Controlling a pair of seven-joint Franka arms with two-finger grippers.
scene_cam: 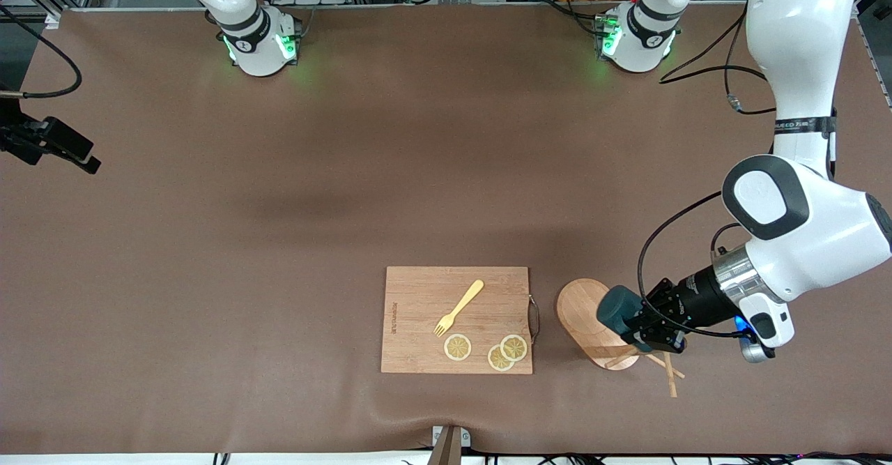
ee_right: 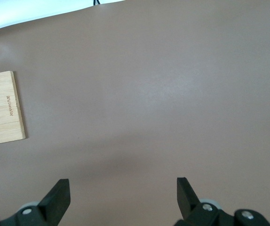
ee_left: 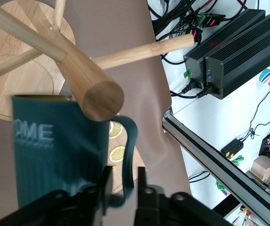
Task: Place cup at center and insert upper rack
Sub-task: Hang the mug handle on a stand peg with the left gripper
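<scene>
Left gripper (scene_cam: 642, 331): over the upper rack's base, its 2 fingers (ee_left: 104, 188) clamped narrow on the cup's handle.
Cup (scene_cam: 616, 311): dark teal, carried in the air on its side, long axis about level, its closed end toward the cutting board; in the left wrist view the handle (ee_left: 131, 155) sits between the fingers, which judging by the task lets the handle loop meet a peg.
Upper rack (scene_cam: 592, 322): oval base on the surface, beside the cutting board toward the left arm's end; the post leans in view toward the front camera, pegs (scene_cam: 667, 371) spread near its top. In the left wrist view the post end (ee_left: 99, 99) is close against the cup wall; touching or not, I cannot tell.
Cutting board (scene_cam: 456, 320): holds 1 yellow fork (scene_cam: 460, 307) and 3 lemon slices (scene_cam: 458, 347).
Right gripper (ee_right: 123, 197): waits, spread wide over bare surface (scene_cam: 279, 207).
</scene>
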